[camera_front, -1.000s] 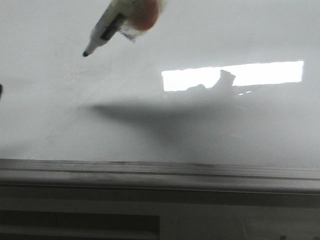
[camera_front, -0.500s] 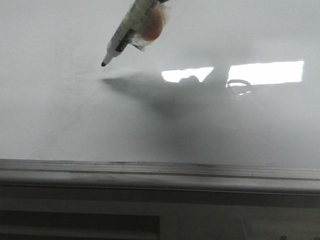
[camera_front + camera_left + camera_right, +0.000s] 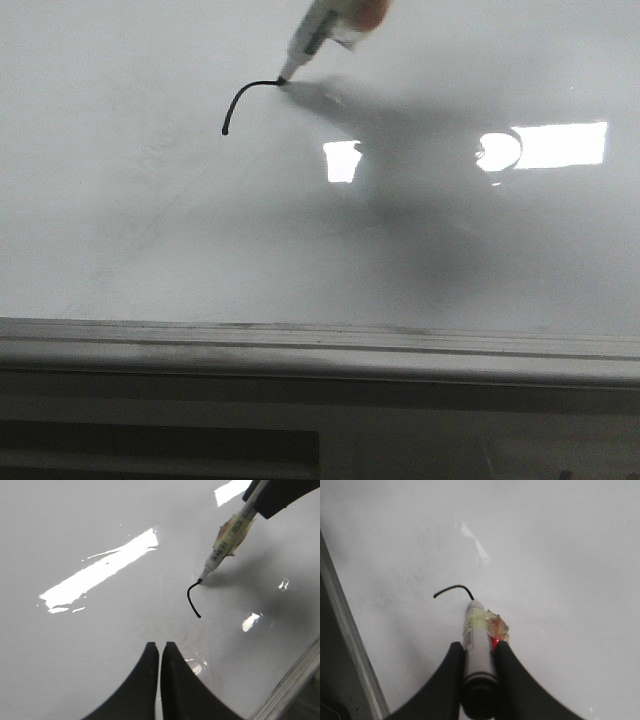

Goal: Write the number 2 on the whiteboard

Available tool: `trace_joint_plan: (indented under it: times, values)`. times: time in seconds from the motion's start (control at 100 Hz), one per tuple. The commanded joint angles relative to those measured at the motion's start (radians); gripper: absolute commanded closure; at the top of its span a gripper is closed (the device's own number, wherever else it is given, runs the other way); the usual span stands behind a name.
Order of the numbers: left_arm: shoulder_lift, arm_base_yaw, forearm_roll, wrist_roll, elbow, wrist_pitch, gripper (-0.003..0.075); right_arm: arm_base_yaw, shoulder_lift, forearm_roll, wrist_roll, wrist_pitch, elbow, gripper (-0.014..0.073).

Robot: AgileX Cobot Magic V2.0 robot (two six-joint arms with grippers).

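- Right claw (image 3: 479, 652): mine, closed on the marker (image 3: 479, 645), one finger on either side of the barrel, cap end towards my wrist.
- Marker: white barrel with yellowish and red tape wrapped near the fingers; tilted, its tip touching the board at the live end of the line.
- Number 2 (image 3: 248, 100): begun only. One thin black hooked arc is down, from a lower starting dot up and over to the marker tip. I judge this the opening of the curved top; the rest of the curve, the diagonal and the long flat base stroke are left.
- Left claw (image 3: 160, 652): mine too, fingers shut together with nothing between them, hovering near the arc and apart from it.
- Whiteboard (image 3: 120, 230): serves as the tabletop; glossy grey-white, faintly smudged, with bright rectangular light reflections. The arc sits towards the far edge, left of the middle, with bare board around it.
- Rail (image 3: 320, 350): grey metal strip along the near edge, well apart from the stroke.
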Motion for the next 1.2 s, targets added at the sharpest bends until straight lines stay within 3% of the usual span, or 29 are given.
trace_joint_plan:
  times: [0.0,0.13,0.32,0.48,0.67,0.91,1.02,1.19]
  values:
    - [0.002,0.008,-0.017,-0.014,-0.031,-0.075,0.0739,-0.010,-0.032,-0.079,0.047,0.066,-0.029,0.0659]
    - [0.002,0.008,-0.017,-0.014,-0.031,-0.075,0.0739,0.034,-0.038,-0.061,0.051,0.094,0.012,0.0659]
    - [0.002,0.008,-0.017,-0.014,-0.031,-0.075,0.0739,0.139,0.039,-0.061,0.076,0.016,0.035,0.0659]
    - [0.002,0.008,-0.017,-0.014,-0.031,-0.075,0.0739,0.153,0.098,-0.069,0.099,-0.023,0.035,0.0659]
    - [0.002,0.008,-0.017,-0.014,-0.031,-0.075,0.0739,0.153,0.031,-0.203,0.190,0.126,0.035,0.0659]
    - [0.002,0.008,-0.015,-0.014,-0.031,-0.093,0.0739,0.153,-0.128,-0.206,0.254,0.308,0.045,0.0659]
    - [0.002,0.008,-0.005,-0.014,-0.031,-0.114,0.0739,0.153,-0.160,-0.176,0.254,0.273,0.058,0.0660]
    - [0.002,0.008,0.045,-0.014,-0.031,-0.243,0.0732,0.179,-0.183,-0.122,0.238,0.085,0.053,0.0666]
